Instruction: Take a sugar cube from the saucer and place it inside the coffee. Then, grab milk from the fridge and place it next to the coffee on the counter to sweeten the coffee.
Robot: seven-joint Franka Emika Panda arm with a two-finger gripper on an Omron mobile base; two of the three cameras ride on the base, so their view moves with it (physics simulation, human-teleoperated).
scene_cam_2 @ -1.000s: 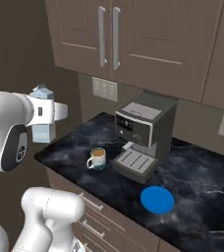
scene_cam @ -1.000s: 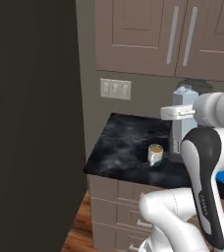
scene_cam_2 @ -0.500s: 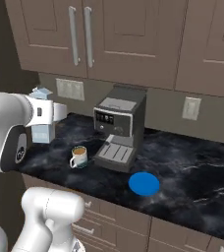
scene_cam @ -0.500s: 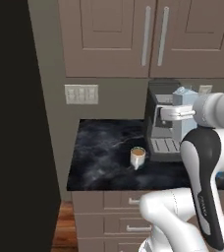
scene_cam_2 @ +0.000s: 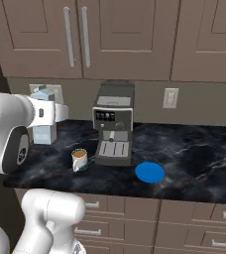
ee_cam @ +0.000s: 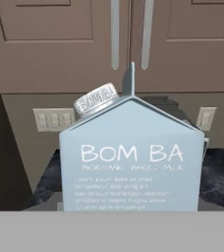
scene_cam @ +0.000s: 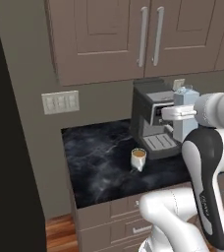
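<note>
Both base views have swung sideways since half a second ago, so the camera moved, not the things: the coffee machine [scene_cam_2: 113, 124] now sits mid-frame and the fridge [scene_cam: 6, 147] is a black slab at the left base view's left edge. Taupe panelled cupboards [scene_cam_2: 120, 37] with long grey bar handles hang above the counter [scene_cam_2: 184, 154], a black marble-look top with faint white veins. The boxy black-and-grey machine stands at the counter's back edge. The milk [ee_cam: 131, 157], a pale blue-grey gabled carton with a ribbed grey cap, hangs upright in the gripper [scene_cam: 180, 114] in front of the counter; its face reads "BOM BA" over "BORGANIC WHOLE MILK", the smaller print too blurred to read. The jaws stand partly apart, clamped on the carton's sides. The saucer [scene_cam_2: 149, 172], a flat bright blue disc, lies near the front edge right of the machine. The coffee [scene_cam_2: 79, 158], a small white mug of tan liquid, sits just left of the machine.
</note>
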